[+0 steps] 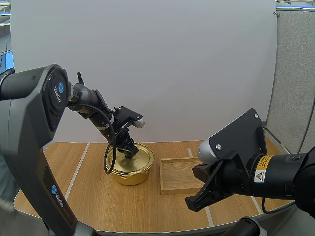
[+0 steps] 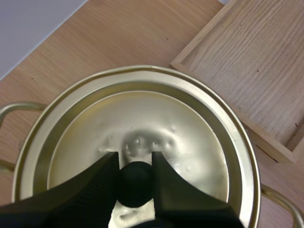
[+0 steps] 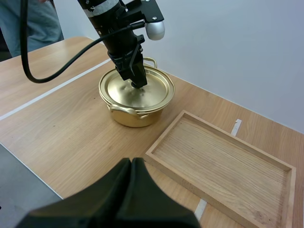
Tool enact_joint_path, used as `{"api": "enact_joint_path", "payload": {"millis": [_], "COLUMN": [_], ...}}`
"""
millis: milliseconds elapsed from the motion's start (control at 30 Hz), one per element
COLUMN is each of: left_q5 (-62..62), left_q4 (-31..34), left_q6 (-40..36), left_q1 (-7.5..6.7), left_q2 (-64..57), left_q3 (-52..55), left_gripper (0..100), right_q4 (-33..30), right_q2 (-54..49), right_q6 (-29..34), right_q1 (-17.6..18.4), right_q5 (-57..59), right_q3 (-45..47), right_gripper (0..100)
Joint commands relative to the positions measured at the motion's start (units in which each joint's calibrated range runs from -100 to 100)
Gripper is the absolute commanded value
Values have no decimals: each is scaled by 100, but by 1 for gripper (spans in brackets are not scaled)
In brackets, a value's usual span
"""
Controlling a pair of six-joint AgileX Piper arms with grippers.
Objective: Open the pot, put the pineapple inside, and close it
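Left pincer [image 2: 134,161] grips the knob [image 2: 135,186] of the lid [image 2: 156,123], seated on the pot [image 1: 129,176] beneath it; right pincer [image 3: 131,164] clenched on nothing, tray [image 3: 223,164] just ahead.

High view: mounted behind and above both arm bases, facing forward and down over the table [image 1: 123,206]. Left wrist view: steeply downward and very close, the lid [image 2: 142,118] just beyond the left gripper [image 2: 135,164] fingertips. Right wrist view: farther back, oblique, the pot [image 3: 135,116] well ahead of the right gripper [image 3: 132,164] fingertips. All three share the pot and the wooden tray [image 1: 179,174].
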Motion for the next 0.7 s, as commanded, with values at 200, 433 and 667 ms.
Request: {"api": "enact_joint_path", "payload": {"millis": [200,433,667], "left_q5": [614,615,887], "left_q4": [-98,197,674], "left_q6": [-138,-256,-590], "left_q1": [2,2,2], "left_q2": [-31,-963,-2633], "left_q3": [-12,-110,-635], "left_gripper": [100,100,100], "right_q4": [-30,-30,-30], "right_q2": [-59,-59,-59], "right_q6": [41,41,41], "right_q1": [-6,-6,-6], "right_q5": [7,7,7], "right_q3": [21,21,21], "right_gripper": [0,0,0]}}
